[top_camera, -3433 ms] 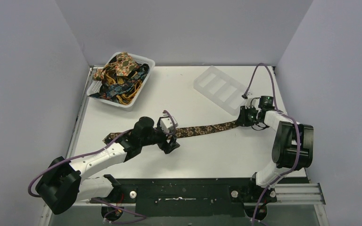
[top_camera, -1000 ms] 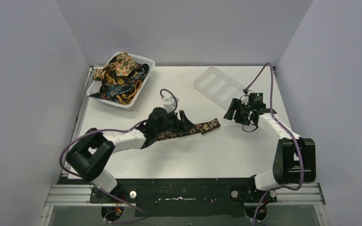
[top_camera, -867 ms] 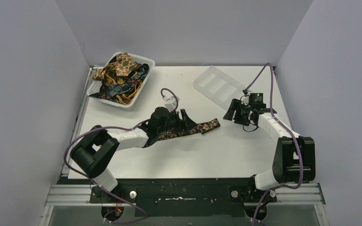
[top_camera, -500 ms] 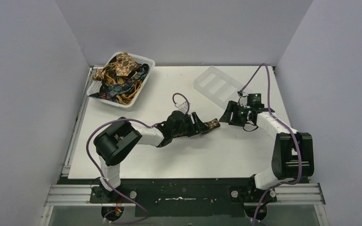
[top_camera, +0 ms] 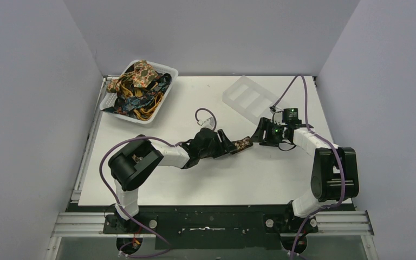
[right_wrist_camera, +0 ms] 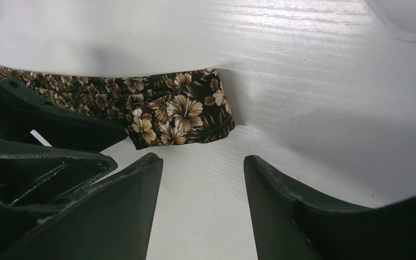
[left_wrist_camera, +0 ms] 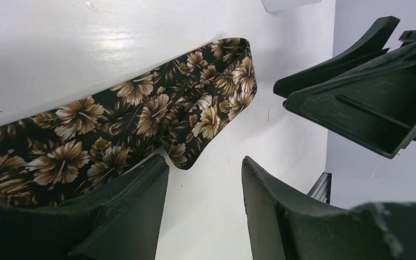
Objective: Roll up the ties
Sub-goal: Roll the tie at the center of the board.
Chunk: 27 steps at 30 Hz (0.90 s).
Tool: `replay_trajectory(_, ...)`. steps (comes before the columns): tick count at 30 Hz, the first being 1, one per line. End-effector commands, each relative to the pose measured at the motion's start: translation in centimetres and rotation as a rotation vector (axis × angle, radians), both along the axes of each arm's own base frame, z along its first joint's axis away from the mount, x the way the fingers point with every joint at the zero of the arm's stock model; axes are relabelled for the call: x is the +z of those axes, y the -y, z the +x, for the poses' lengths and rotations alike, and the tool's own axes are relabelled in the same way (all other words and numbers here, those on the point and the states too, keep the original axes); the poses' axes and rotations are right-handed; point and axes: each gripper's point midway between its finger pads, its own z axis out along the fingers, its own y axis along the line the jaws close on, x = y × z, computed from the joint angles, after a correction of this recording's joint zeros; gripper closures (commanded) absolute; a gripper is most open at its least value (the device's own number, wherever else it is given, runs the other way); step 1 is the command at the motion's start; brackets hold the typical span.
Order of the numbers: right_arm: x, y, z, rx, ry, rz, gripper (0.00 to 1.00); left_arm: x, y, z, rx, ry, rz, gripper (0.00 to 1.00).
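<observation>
- The brown floral tie (top_camera: 242, 144) lies flat on the table (top_camera: 206, 179), its folded end seemingly ready for rolling.
- Both stand parted and empty: left gripper (left_wrist_camera: 206, 168) at its 9 o'clock, right gripper (right_wrist_camera: 203, 162) at 2 o'clock.

Left gripper (top_camera: 231, 146) at 9 o'clock and right gripper (top_camera: 256, 136) at 3 hem the tie (top_camera: 242, 143); table (top_camera: 238, 181) lies open at 6, tray (top_camera: 249, 100) stands toward 12.
</observation>
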Motion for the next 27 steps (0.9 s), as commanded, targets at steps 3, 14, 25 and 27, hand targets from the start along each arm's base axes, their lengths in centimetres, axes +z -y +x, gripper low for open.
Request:
replay_trajectory(3, 1.5, -1.1, 1.6, 0.051, 0.074, 0.025, 0.43, 0.5, 1.2, 1.4, 0.016, 0.031, -0.002, 0.57)
replay_trajectory(14, 1.0, -1.1, 1.7, 0.059, 0.057, 0.018, 0.43, -0.3, 0.9, 1.9, 0.014, 0.052, 0.063, 0.70)
replay_trajectory(25, 0.9, -1.1, 1.6, 0.073, 0.044, 0.017, 0.43, -0.4, 1.3, 2.1, 0.002, 0.059, 0.098, 0.68)
replay_trajectory(27, 0.8, -1.1, 1.6, 0.072, 0.043, 0.014, 0.43, -0.5, 1.4, 2.1, 0.002, 0.054, 0.094, 0.71)
